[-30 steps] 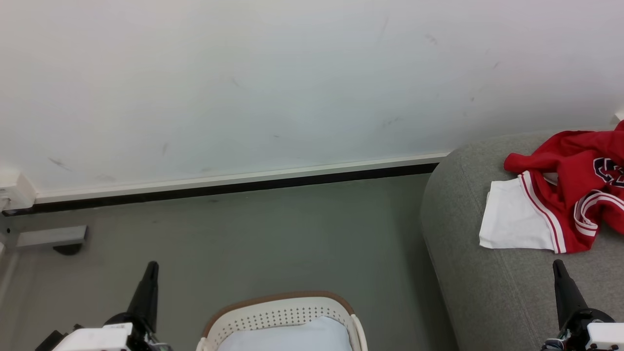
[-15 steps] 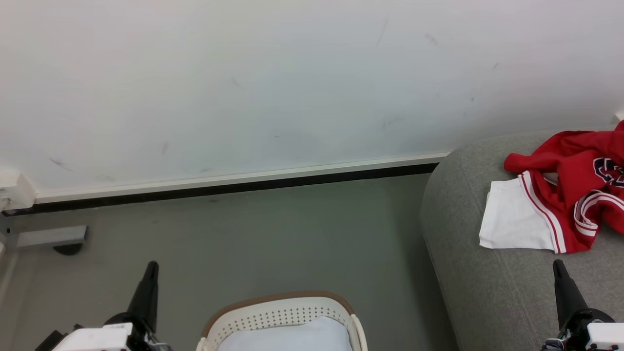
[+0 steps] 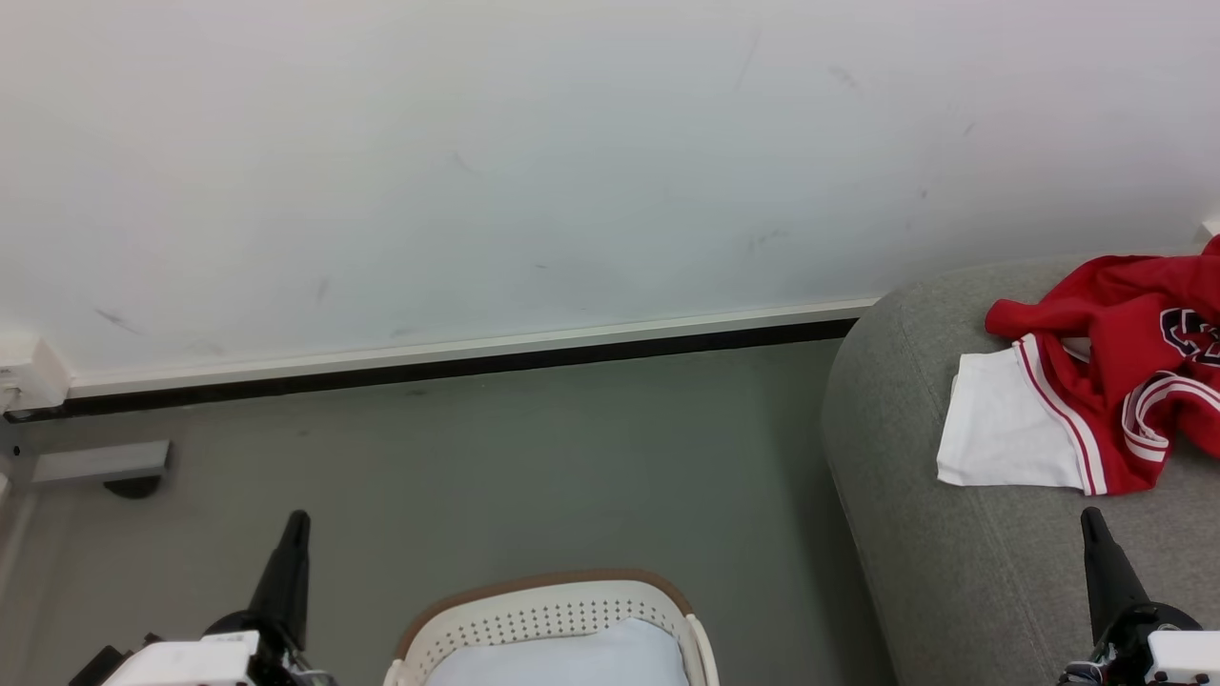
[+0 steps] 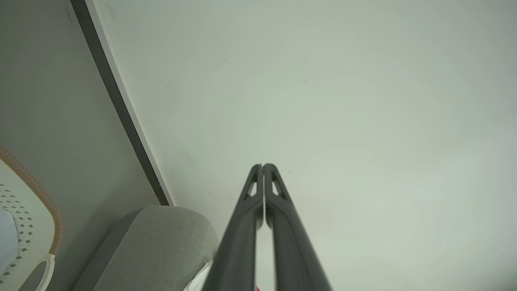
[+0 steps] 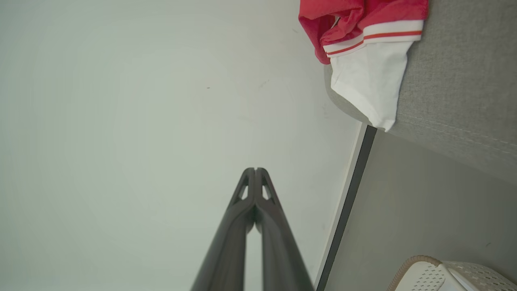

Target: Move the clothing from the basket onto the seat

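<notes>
So the jersey [image 3: 1125, 381] is already out and lying on the seat [image 3: 953, 572], bunched up in a red heap toward the seat's back left corner. One white sleeve panel [image 3: 1006, 424] is spread flat and points at the seat's rounded left edge, with the red-and-white striped trim running along where it meets the red. As for writing, there's a dark navy emblem [image 3: 1191, 333] with a white outline on the red. It's cut off at the picture's edge and folded, so I only get a curved bit of a letter and can't honestly read it. I can't spot any brand tags or other text.

The right gripper [image 3: 1089, 514] hovers over the front part of the seat, just short of the jersey and not touching it. In its wrist view the two dark fingers [image 5: 266, 210] are pressed tip to tip, with nothing between them.

Off the seat's left side, with a strip of floor [image 3: 572, 448] between, sits the basket [image 3: 543, 583], cream with little holes and a brown rim. A pale bluish-white cloth [image 3: 562, 657] is lying inside it. Further left of the seat, past the basket, the left gripper [image 3: 297, 519] hangs over the floor, also clamped completely together and empty.

Behind the seat there's a scuffed white wall [image 3: 477, 191] with a white-and-black baseboard [image 3: 477, 354] that runs into the seat's back corner.
</notes>
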You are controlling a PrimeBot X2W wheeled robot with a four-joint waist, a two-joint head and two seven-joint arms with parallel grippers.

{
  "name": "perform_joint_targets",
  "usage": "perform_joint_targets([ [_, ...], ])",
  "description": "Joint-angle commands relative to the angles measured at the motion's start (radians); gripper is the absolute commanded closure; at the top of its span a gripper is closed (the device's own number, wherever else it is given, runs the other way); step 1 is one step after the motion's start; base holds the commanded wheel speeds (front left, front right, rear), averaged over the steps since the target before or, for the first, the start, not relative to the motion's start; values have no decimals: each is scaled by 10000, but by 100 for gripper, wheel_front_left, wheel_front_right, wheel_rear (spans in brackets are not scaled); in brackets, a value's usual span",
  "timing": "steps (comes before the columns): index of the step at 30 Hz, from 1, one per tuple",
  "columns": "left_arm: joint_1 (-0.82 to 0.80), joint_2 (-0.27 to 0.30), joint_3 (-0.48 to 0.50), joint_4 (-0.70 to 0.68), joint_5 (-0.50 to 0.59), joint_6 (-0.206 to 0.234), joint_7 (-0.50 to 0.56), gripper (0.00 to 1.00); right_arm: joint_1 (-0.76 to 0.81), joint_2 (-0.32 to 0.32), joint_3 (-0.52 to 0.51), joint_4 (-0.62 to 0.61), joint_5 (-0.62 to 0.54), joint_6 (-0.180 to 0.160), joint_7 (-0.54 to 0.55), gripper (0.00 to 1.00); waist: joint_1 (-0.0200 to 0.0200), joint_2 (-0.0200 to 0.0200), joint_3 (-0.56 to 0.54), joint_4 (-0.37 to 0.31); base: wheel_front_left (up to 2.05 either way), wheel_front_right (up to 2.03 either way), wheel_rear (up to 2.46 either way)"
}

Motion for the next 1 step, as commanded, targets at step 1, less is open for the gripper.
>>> perform_joint_targets([
  [1, -87, 18, 19, -9, -143, -11, 34, 100, -123, -67, -35, -54, 18, -21, 27, 100, 0, 0, 0, 0, 0, 0, 0],
])
